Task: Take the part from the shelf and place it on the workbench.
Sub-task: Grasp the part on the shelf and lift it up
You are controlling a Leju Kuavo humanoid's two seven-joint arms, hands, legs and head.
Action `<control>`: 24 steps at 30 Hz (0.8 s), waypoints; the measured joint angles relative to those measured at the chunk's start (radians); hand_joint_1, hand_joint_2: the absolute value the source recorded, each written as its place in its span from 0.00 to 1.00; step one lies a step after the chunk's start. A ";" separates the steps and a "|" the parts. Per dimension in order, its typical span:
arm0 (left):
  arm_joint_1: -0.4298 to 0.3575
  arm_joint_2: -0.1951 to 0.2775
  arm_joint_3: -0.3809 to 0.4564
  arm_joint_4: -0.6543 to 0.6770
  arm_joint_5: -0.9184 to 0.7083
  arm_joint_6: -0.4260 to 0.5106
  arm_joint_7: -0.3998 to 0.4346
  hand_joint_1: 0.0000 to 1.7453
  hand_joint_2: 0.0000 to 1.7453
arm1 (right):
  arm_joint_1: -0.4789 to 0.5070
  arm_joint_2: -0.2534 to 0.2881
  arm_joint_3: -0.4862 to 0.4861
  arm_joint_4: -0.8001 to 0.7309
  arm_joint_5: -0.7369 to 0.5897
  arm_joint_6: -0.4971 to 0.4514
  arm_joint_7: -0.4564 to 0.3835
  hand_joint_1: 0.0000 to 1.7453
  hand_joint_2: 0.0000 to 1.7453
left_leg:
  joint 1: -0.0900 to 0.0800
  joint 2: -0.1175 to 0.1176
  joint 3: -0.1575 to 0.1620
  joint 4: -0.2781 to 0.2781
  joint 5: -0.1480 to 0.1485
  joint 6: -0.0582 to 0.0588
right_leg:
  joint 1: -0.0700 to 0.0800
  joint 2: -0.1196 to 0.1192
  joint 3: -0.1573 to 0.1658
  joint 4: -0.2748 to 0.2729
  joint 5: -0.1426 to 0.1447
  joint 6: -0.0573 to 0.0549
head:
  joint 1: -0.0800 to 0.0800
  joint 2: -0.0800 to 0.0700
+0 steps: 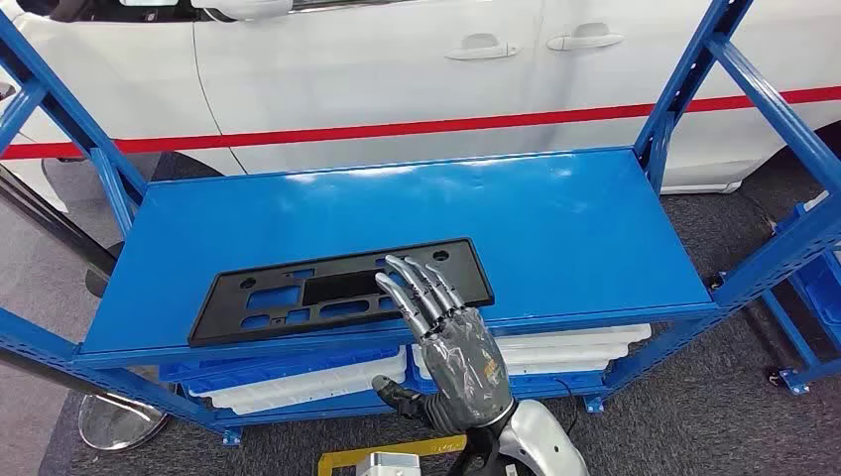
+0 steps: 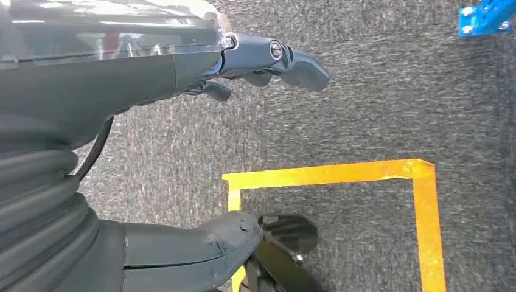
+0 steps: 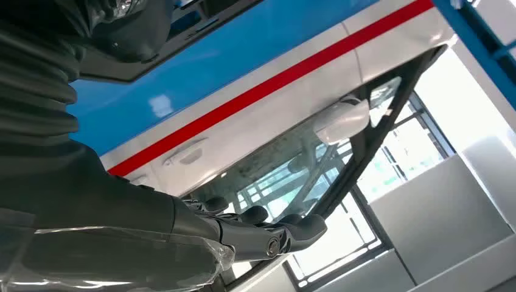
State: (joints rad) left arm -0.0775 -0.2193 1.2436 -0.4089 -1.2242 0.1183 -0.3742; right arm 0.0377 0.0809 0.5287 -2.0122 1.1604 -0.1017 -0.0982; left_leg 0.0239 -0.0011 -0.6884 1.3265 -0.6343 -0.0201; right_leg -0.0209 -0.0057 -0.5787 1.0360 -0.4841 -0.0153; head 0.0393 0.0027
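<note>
**Black part at the near edge, within reach**

Black plastic part (image 1: 342, 291) lies flat on the blue shelf (image 1: 555, 228), near-left of centre, probably for easy reach. Right hand (image 1: 446, 332) rises palm-away at its right end, fingers (image 1: 421, 288) apart over the near rim, nothing gripped. Left hand (image 2: 268, 61) hangs over carpet, fingers loosely extended, empty.
</note>
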 joint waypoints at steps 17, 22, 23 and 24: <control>-0.019 0.006 -0.012 0.000 -0.076 -0.027 0.004 0.00 1.00 | -0.099 0.006 0.019 0.338 0.383 -0.178 0.077 0.00 1.00 | -0.014 0.000 0.126 -0.320 0.171 0.064 | 0.002 0.006 -0.123 0.268 -0.112 0.046 | 0.000 0.000; -0.032 0.005 -0.028 0.000 -0.089 -0.038 0.018 0.00 1.00 | -0.148 0.035 0.019 0.480 0.381 -0.218 0.088 0.00 1.00 | -0.021 -0.002 0.122 -0.310 0.167 0.052 | 0.015 0.005 0.004 0.002 0.004 0.018 | 0.000 0.000; -0.034 0.005 -0.029 0.000 -0.090 -0.040 0.023 0.00 1.00 | -0.154 0.040 0.019 0.504 0.376 -0.223 0.086 0.00 1.00 | -0.021 -0.002 0.121 -0.310 0.167 0.047 | 0.017 0.006 0.005 -0.004 0.002 0.015 | 0.000 0.000; -0.036 0.006 -0.030 0.000 -0.091 -0.042 0.031 0.00 1.00 | -0.158 0.046 0.019 0.526 0.370 -0.225 0.082 0.00 1.00 | -0.021 -0.002 0.121 -0.311 0.168 0.041 | 0.017 0.007 0.004 -0.007 0.005 0.012 | 0.000 0.000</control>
State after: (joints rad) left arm -0.1131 -0.2130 1.2137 -0.4086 -1.3152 0.0767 -0.3433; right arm -0.1200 0.1269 0.5479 -1.4860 1.5302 -0.3266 -0.0158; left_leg 0.0029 -0.0033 -0.5672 1.0150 -0.4664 0.0211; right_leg -0.0043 0.0014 -0.5744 1.0291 -0.4795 -0.0036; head 0.0396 0.0027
